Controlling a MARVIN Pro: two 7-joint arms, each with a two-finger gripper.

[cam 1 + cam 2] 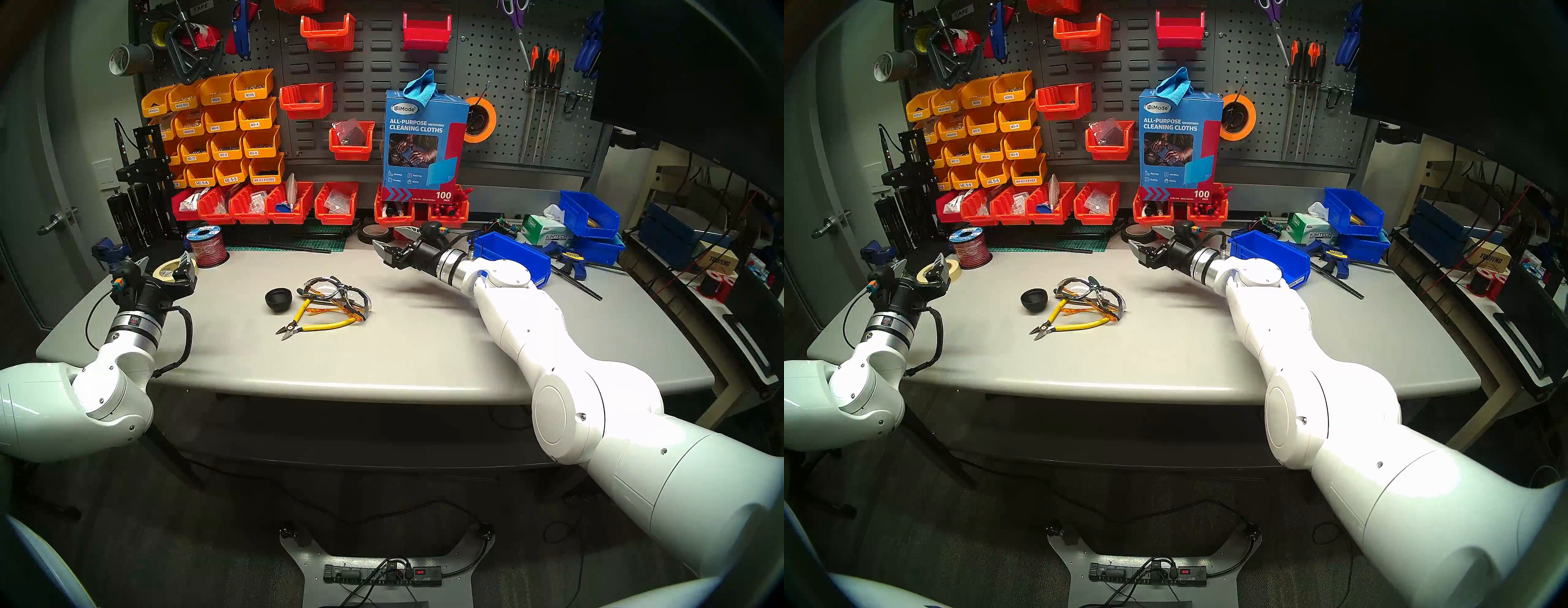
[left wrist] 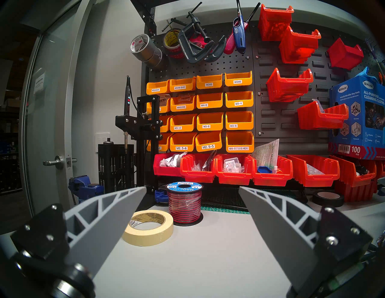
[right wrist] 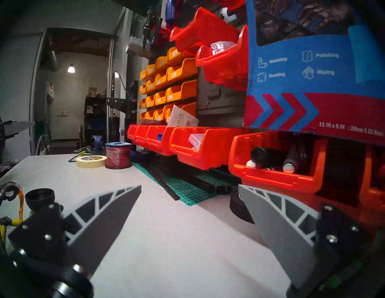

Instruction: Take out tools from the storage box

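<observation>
Pegboard hung with orange and red bins backs a grey bench [image 1: 424, 361] in a cluttered workshop; near the bench's middle lie three tools already out: a small black round cup-shaped piece [image 1: 278, 299], clear safety glasses with an orange-black frame [image 1: 339, 295], and yellow-handled cutters [image 1: 316, 325] whose handles run under the glasses and touch them; the dark green-handled pliers seem to be tucked beneath the lenses, though I cannot tell for sure. Toward the back right corner sits the small blue plastic storage box [image 1: 515, 254], its inside hidden behind the right arm's wrist, so whether anything is left in it cannot be told.

The right gripper [image 1: 392, 242] hangs above the bench's rear middle, jaws spread and empty; the left gripper [image 1: 163, 265] hovers over the left edge, likewise spread and holding nothing.

In my judgement the cutters are stiff, fairly light metal, best taken across both handles near the pivot; the glasses are light, springy and easily scratched, so grasp the frame's bridge, not a lens; the cup looks smooth and could slip, so pinch its rim.

Near the left gripper a cream masking-tape roll [image 1: 174, 269] and a red wire spool [image 1: 206, 246] stand at the back left; other blue bins [image 1: 589, 214], a tissue box [image 1: 547, 231] and a blue bar clamp [image 1: 566, 257] crowd the storage box's far side and could hamper a reach.
</observation>
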